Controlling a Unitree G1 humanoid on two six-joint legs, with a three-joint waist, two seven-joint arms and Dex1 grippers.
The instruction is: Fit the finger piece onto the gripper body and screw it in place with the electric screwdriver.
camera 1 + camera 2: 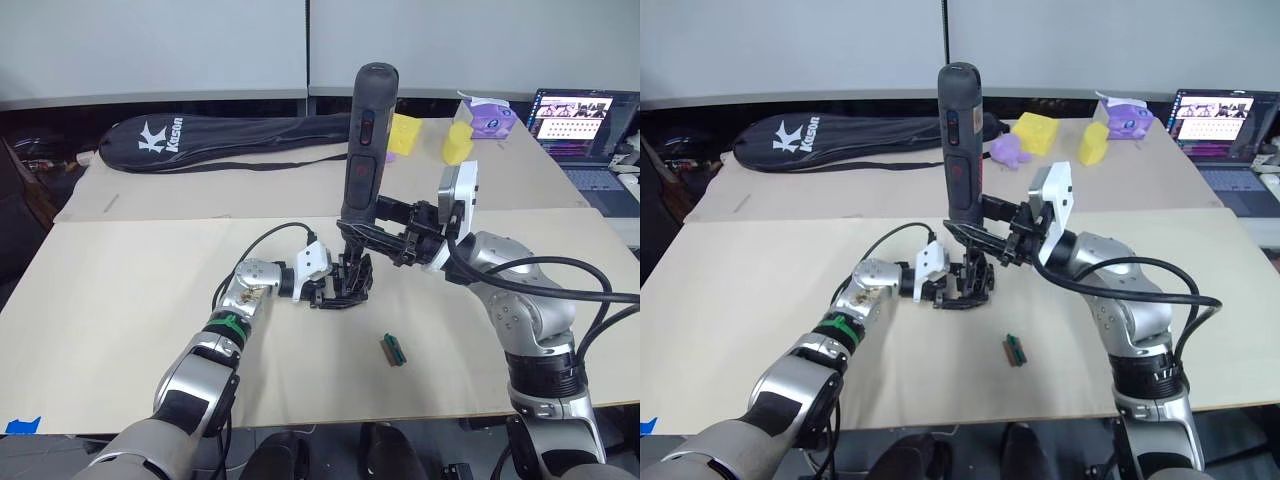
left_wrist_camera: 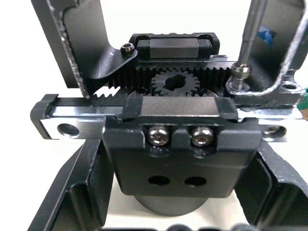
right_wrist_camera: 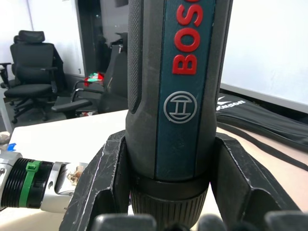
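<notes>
My left gripper is shut on the gripper body, a small black block held just above the table's middle. The left wrist view shows its rack, its central gear and two front screws between my fingers. The finger piece sits on the body's upper rail. My right gripper is shut on the electric screwdriver, which stands upright over the body. Its thin metal bit comes down onto a screw head at the foot of the finger piece.
A tiny green-and-brown piece lies on the table in front of the grippers. A black racket bag, yellow blocks, a purple toy and an open laptop line the far side.
</notes>
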